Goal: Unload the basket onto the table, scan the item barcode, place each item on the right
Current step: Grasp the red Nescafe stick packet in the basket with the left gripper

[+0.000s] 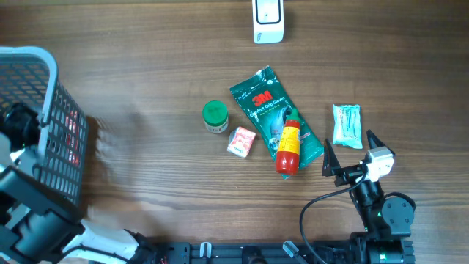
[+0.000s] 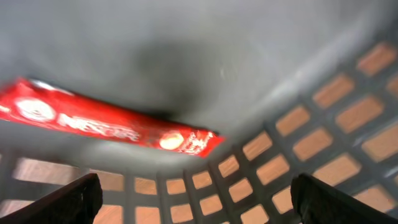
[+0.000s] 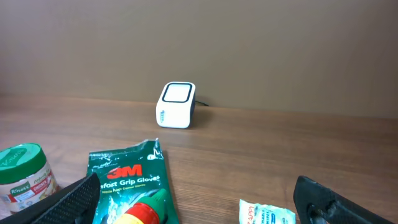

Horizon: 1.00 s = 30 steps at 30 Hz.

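Overhead top-down, left inside basket (image 2: 249, 62), right facing scanner (image 3: 176, 106)

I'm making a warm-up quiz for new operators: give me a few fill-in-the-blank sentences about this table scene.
The red sachet lies inside the grey ____.
The bottle lies on top of the green ____ packet.
The jar has a ____ lid.
The right gripper has its jaws standing ____.
Missing words: basket, glove, green, open.

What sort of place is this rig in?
Likely a mock shop checkout: white barcode scanner, grey shopping basket, loose packaged goods such as a 3M gloves pack, on a wooden table.
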Motion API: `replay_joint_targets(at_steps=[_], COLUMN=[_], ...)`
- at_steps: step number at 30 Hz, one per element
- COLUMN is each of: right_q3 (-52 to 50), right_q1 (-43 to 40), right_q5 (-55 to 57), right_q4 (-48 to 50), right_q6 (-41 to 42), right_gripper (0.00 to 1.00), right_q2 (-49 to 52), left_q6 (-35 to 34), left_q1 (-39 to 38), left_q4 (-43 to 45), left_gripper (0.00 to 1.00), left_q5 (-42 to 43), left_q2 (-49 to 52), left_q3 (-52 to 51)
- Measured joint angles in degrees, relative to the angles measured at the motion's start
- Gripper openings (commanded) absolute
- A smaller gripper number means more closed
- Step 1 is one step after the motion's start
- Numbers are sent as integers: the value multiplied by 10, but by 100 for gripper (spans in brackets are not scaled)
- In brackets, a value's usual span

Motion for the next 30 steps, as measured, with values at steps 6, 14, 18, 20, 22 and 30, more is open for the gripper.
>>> replay_joint_targets(at_steps=[6, 14, 18, 20, 22, 30], right_q3=[0, 0, 0, 0, 0, 0], right_q1=[0, 0, 0, 0, 0, 0], right_q5=[0, 0, 0, 0, 0, 0], right_q4=[0, 0, 0, 0, 0, 0], right_q6=[0, 0, 0, 0, 0, 0], right_gripper=[100, 100, 100, 100, 100, 100], right_q2=[0, 0, 0, 0, 0, 0], left_q6=[-8, -13, -14, -15, -19, 12], left_q1=[-73, -79, -79, -79, -82, -47], left_q4=[9, 6, 6, 4, 1, 13], left_gripper=[100, 100, 100, 100, 100, 100], left_q5=[-121, -169, -167, -170, -200, -335], left_q2=[0, 38, 62, 63, 64, 67], left_q3=[0, 0, 0, 2, 2, 2])
